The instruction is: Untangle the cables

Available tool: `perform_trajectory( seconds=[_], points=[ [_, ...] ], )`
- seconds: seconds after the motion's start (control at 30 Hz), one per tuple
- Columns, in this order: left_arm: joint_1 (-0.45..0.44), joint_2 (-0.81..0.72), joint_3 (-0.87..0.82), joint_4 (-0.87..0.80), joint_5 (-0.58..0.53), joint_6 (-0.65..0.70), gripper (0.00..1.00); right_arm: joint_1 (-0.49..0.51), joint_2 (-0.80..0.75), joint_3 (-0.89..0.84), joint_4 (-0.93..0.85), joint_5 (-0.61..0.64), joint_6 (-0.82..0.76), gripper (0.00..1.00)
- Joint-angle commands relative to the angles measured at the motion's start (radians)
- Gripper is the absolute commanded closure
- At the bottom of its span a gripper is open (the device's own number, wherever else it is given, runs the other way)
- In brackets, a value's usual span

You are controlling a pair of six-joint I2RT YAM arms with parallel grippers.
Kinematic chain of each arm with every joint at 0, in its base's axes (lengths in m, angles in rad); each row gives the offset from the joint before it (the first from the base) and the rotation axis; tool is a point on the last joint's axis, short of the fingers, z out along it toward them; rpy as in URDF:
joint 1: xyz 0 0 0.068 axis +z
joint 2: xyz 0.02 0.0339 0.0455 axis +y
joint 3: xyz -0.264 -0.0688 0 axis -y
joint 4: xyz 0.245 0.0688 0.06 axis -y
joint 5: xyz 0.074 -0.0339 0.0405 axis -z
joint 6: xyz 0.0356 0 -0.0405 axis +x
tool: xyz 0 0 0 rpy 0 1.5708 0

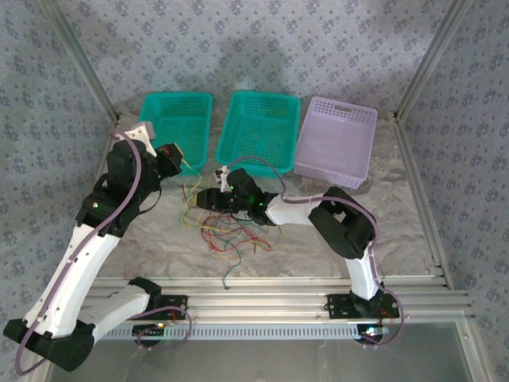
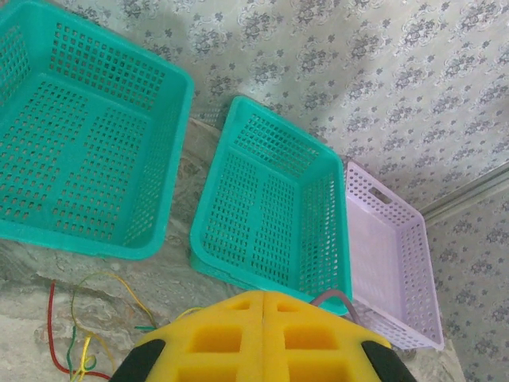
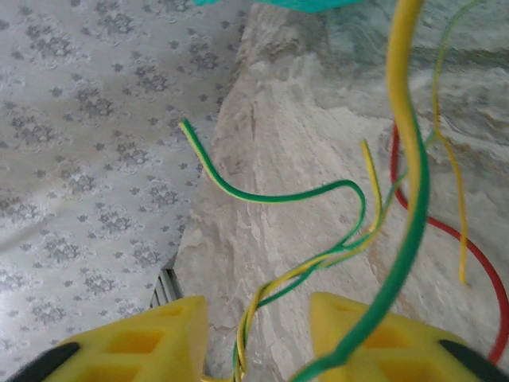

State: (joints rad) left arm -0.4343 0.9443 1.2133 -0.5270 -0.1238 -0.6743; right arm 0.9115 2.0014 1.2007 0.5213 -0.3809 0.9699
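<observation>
Lying in a messy pile on the crinkly table cover (image 1: 179, 255), the cables (image 1: 227, 227) sit near the middle green basket (image 1: 258, 127); the right gripper (image 3: 258, 338) has its yellow pads apart, with wires running between them; the left gripper (image 2: 262, 318) is pressed together.

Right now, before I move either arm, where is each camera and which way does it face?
Top external: above and behind the robot, looking down on the table, cables and lilac basket; left arm and right arm show.
Left wrist: raised, facing the teal baskets; shut left end effector at the bottom edge.
Right wrist: low over the table, facing the cables; open right end effector, strands between its fingers.
Shared: top external and left wrist both see the lilac basket.
</observation>
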Motion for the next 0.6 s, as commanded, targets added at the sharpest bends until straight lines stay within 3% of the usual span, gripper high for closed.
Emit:
perform_trajectory(
  seconds=[0.0, 0.07, 0.3, 0.57],
  points=[
    [-0.006, -0.031, -0.01, -0.005, -0.023, 0.016, 1.0, -0.009, 0.002, 0.008, 0.027, -0.024, 0.024, 0.77],
    [-0.006, -0.037, -0.015, -0.009, -0.028, 0.019, 1.0, -0.036, -0.036, -0.039, 0.009, -0.015, 0.017, 1.0],
    [-0.005, -0.051, -0.037, -0.045, -0.069, 0.056, 1.0, -0.214, -0.28, -0.177, -0.256, 0.057, -0.108, 1.0],
    [-0.003, -0.073, -0.028, -0.147, -0.196, 0.124, 1.0, -0.481, -0.491, -0.231, -0.54, 0.018, -0.252, 1.0]
  ],
)
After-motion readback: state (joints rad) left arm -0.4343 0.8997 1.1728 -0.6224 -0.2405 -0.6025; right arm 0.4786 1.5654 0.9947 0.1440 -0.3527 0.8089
